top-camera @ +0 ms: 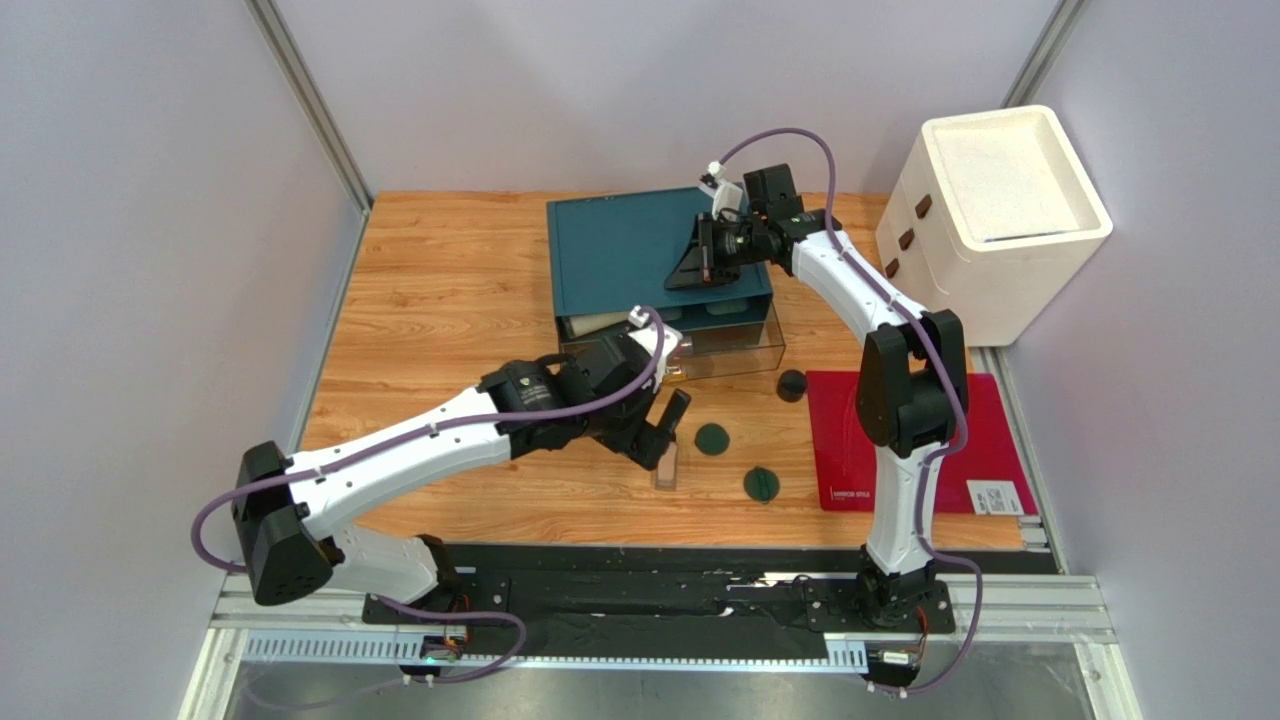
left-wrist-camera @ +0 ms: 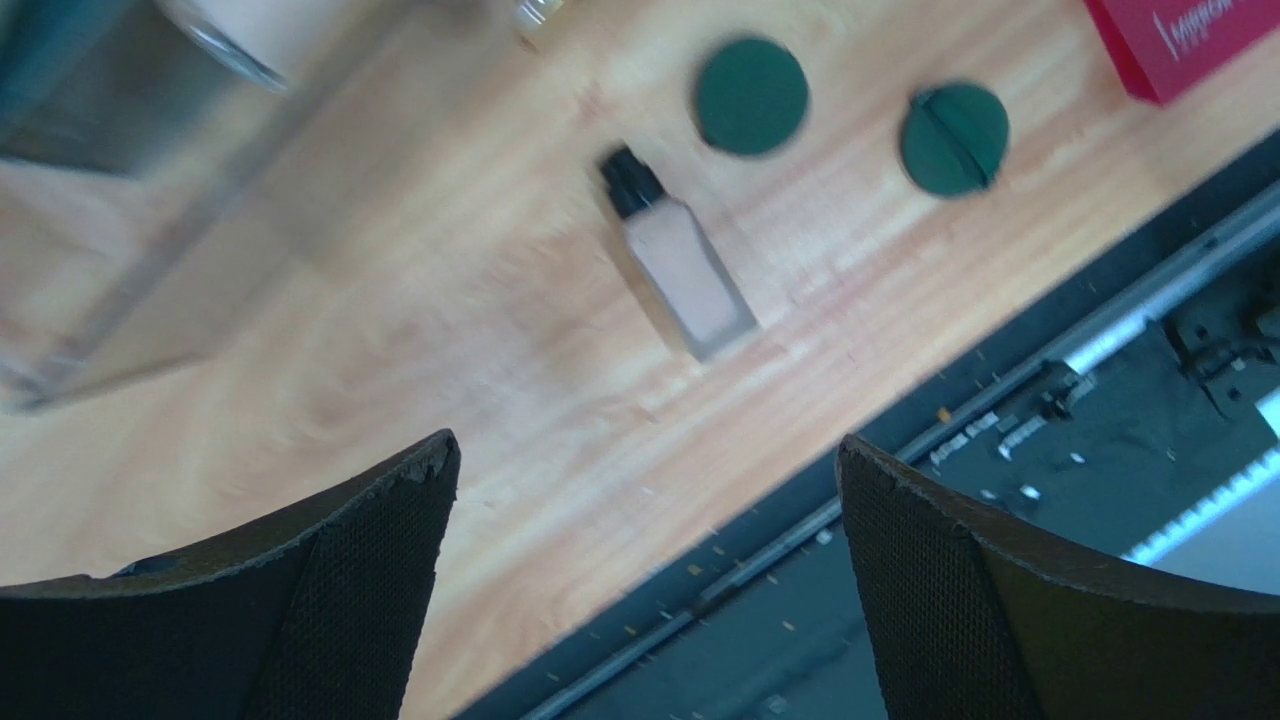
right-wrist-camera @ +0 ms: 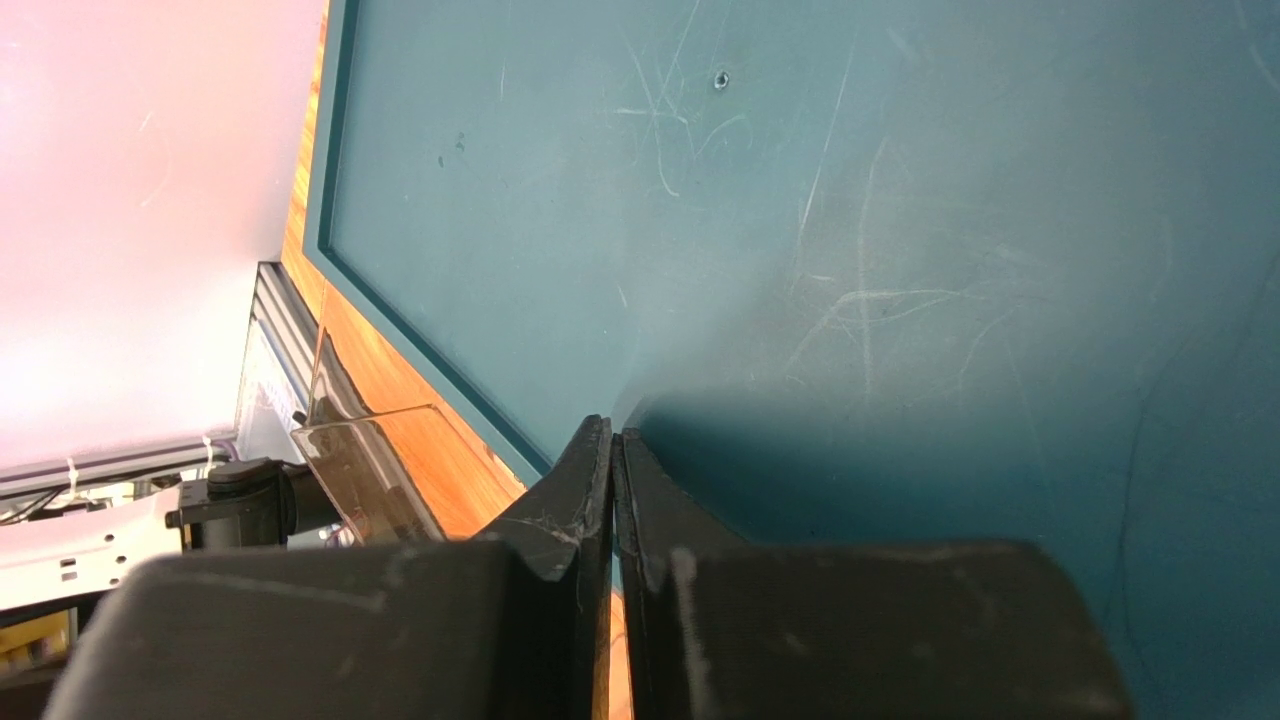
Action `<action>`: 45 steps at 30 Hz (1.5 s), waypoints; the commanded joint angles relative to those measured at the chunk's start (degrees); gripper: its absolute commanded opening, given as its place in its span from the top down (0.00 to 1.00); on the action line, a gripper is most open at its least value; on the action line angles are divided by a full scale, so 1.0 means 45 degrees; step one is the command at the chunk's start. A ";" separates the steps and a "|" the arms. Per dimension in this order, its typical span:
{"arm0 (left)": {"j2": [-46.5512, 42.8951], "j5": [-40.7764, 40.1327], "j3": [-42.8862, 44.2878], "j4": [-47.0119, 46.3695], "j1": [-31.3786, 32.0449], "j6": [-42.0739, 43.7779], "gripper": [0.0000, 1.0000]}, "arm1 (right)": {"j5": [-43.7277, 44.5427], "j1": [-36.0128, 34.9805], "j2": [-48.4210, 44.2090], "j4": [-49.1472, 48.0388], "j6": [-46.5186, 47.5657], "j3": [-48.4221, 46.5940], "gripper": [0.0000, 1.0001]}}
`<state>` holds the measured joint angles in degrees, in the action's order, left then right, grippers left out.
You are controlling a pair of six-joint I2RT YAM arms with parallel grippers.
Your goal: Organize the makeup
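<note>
A beige tube with a black cap (left-wrist-camera: 684, 278) lies flat on the wooden table, also seen in the top view (top-camera: 666, 473). Two dark green discs (left-wrist-camera: 750, 95) (left-wrist-camera: 954, 138) lie beyond it, also in the top view (top-camera: 711, 440) (top-camera: 762, 485). A small black jar (top-camera: 789, 387) sits by the red mat. A cream object (left-wrist-camera: 271, 23) shows inside the clear drawer (left-wrist-camera: 135, 105). My left gripper (left-wrist-camera: 646, 495) is open and empty, hovering well above the table, the tube (top-camera: 663, 426) ahead of its fingers. My right gripper (right-wrist-camera: 613, 443) is shut, its tip on the teal box's top (right-wrist-camera: 902, 225).
The teal box (top-camera: 646, 248) stands at the back centre with a clear drawer (top-camera: 729, 342) pulled out toward me. A red mat (top-camera: 977, 435) lies at the right. A white box (top-camera: 1007, 203) stands at the far right. The black base rail (left-wrist-camera: 1052, 390) runs along the near edge.
</note>
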<state>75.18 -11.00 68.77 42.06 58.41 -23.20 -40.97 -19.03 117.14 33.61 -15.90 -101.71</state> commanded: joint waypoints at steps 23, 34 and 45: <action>0.5109 -0.1732 -0.0458 -0.2004 0.2254 -0.6267 0.10 | 0.1898 -0.0069 0.0941 0.1654 0.1014 0.2368 0.94; 0.6496 -0.2789 -0.0068 -0.1398 0.2312 -0.6934 0.27 | 0.1859 -0.0049 0.0648 0.1478 0.1112 0.2953 0.94; 0.6791 -0.2906 0.0030 -0.1145 0.2371 -0.6836 1.00 | 0.1781 0.0009 0.0609 0.1478 0.1112 0.3052 0.94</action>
<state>106.10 -22.74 68.25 35.31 68.64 -53.98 -44.97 -18.94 113.91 27.42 -15.86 -93.41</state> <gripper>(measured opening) 0.269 0.058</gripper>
